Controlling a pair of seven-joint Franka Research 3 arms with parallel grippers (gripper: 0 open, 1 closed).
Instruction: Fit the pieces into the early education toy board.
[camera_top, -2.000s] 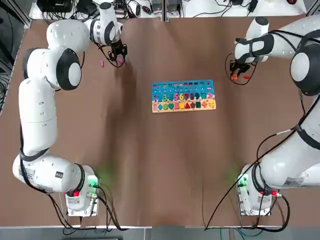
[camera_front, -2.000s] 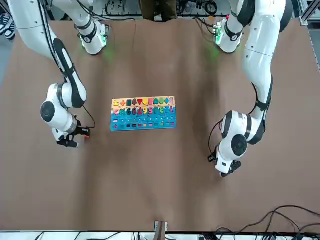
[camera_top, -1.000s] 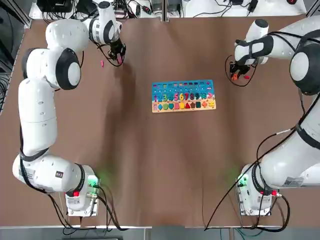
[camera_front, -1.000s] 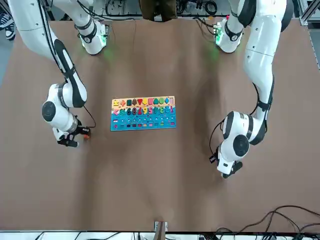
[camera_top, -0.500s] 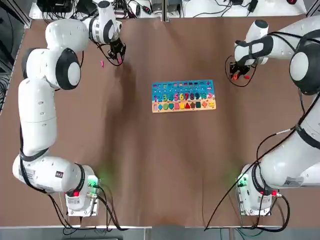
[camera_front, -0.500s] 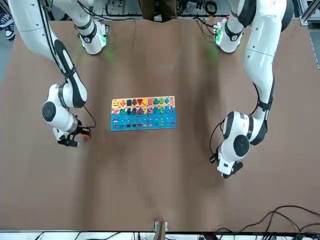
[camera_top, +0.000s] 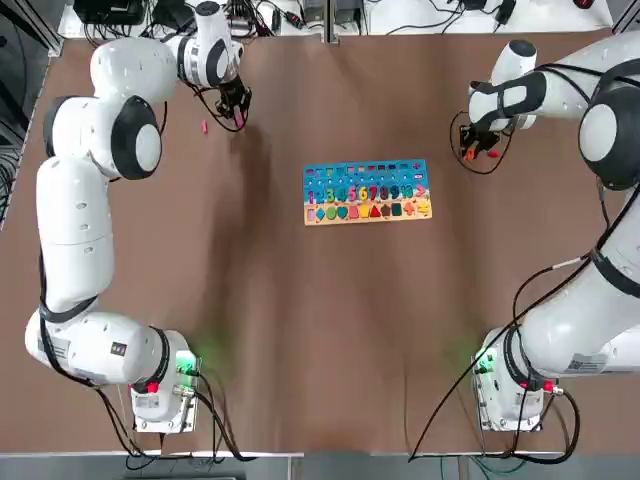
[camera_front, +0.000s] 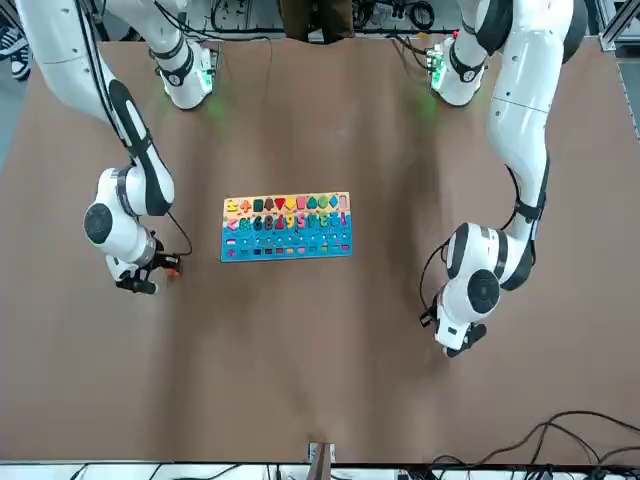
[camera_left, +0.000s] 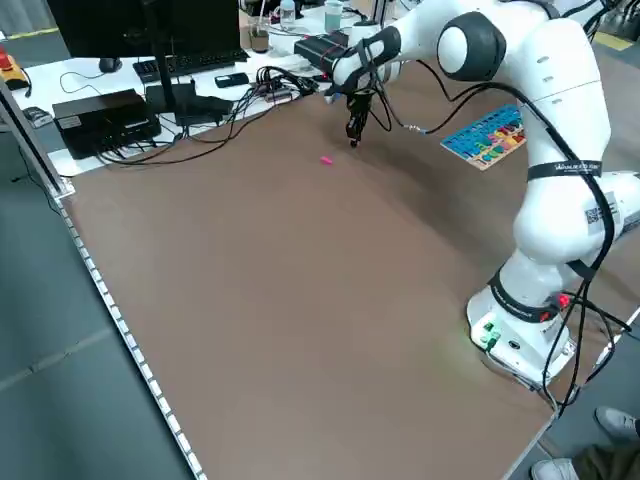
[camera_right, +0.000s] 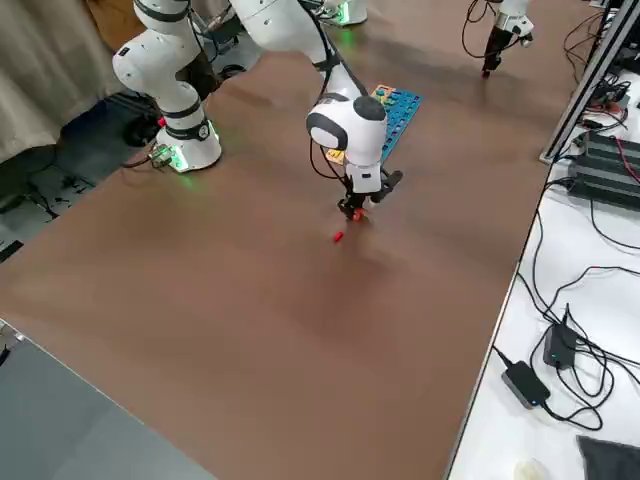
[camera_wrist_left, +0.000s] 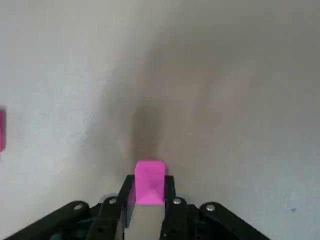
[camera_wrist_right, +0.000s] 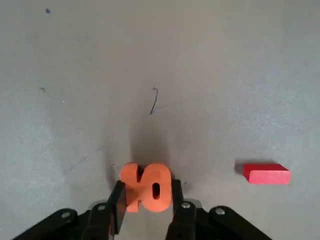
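Both arms at the far corners of the bench (camera_top: 320, 330), each with a piece between its fingers. Left gripper (camera_wrist_left: 148, 192): fingers closed on a pink piece (camera_wrist_left: 149, 181), held upright at the tips; a second pink piece (camera_top: 203, 127) lies loose just beside it. Right gripper (camera_wrist_right: 145, 197): fingers closed on the orange "10" piece (camera_wrist_right: 146, 193), its long axis running across the gap from finger to finger; a red piece (camera_wrist_right: 266, 173) lies flat nearby. The early education toy board (camera_top: 366, 190) sits mid-bench between the arms, long axis running left to right, well apart from both. Judged nearer: the right gripper, so the "10" has the shorter carry inward
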